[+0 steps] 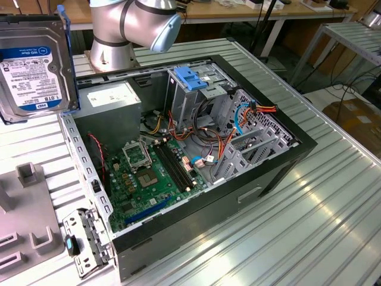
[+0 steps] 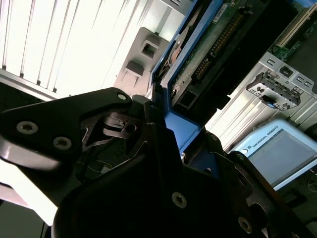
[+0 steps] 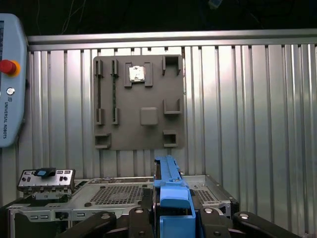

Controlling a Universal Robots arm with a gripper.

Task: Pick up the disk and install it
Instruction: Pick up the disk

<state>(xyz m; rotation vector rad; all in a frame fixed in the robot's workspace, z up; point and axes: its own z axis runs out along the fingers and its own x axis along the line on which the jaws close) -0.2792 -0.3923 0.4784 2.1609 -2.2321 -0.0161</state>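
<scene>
Closest to me, the disk [image 1: 33, 65] hangs in the air at the exterior view's left, clear of the table [image 1: 321, 226]. It stands nearly upright with its white, blue-banded label facing out and a blue rail down its edge. In both wrist views the gripper [image 3: 171, 220] has its black fingers [image 3: 141, 218] pressed against the two faces of the disk [image 3: 170, 191], so it is clamped on the drive. In the second wrist view the drive's green circuit board [image 2: 213, 44] faces the camera, with the blue rail running down between the finger pads.

Below the disk a grey fixture plate [image 1: 24, 220] with raised blocks lies flat on the ribbed metal table. Just beside it, toward the computer, lies a small metal bracket [image 1: 83, 241] with a blue tab.

Further in sits the open computer case [image 1: 196, 229], lying on its side with the cover off. Inside it, the green motherboard [image 1: 146, 179] fills the nearer part. The grey power supply [image 1: 110, 107] with its white sticker sits in the corner beyond. Next to that stands the grey metal cage [image 1: 184, 104], topped by a blue latch [image 1: 190, 77], with bundles of coloured cables around it.

Behind the case the arm's silver base [image 1: 119, 36] stands on the table. Workbenches stand well beyond.

In the first wrist view a teach pendant [image 3: 10, 84] lies on the table beside the plate.
</scene>
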